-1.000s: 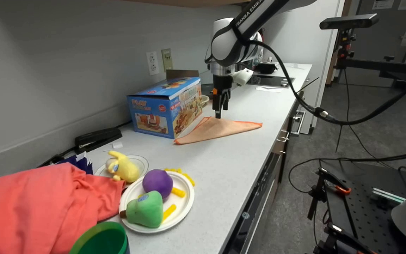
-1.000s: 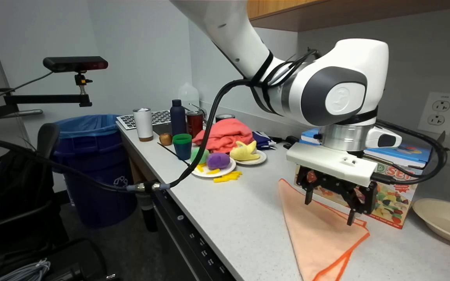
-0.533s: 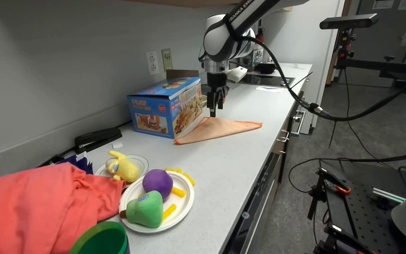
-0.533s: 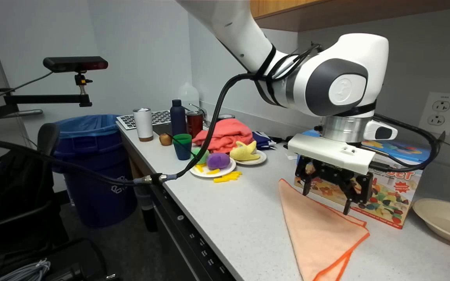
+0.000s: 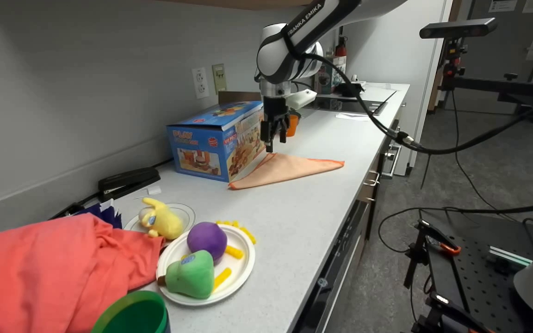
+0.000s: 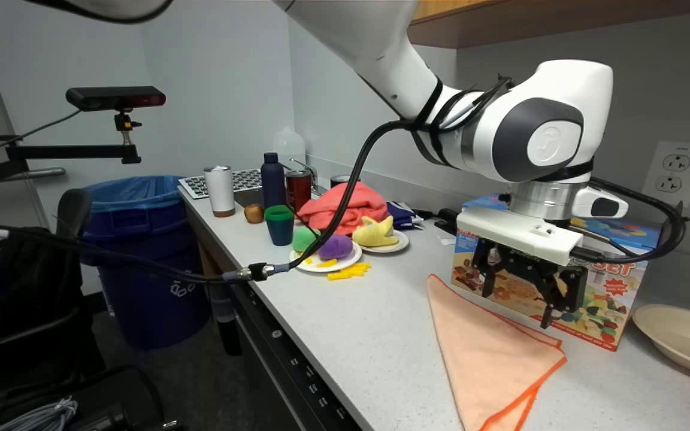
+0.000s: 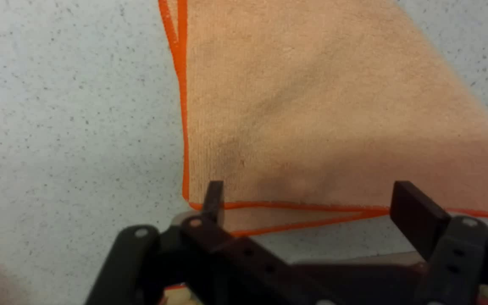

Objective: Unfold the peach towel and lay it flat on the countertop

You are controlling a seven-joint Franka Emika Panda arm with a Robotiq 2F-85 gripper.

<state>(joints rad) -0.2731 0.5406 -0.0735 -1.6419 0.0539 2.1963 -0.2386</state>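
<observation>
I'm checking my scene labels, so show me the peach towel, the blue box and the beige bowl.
Peach towel (image 7: 324, 110): in the wrist view, on its upper layer.
Blue box (image 5: 206, 148): in an exterior view, on its blue end panel.
Beige bowl (image 6: 686, 335): in an exterior view, on its inside.

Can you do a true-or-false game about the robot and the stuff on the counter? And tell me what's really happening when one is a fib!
1. The peach towel lies folded on the countertop. True.
2. The gripper is squeezing the peach towel. False: the gripper is open and holds nothing.
3. The purple toy and the green toy share a white plate. True.
4. The coral-red cloth lies smooth and flat. False: the coral-red cloth is in a bulky heap.
5. The yellow toy rests on a different plate. True.
</observation>
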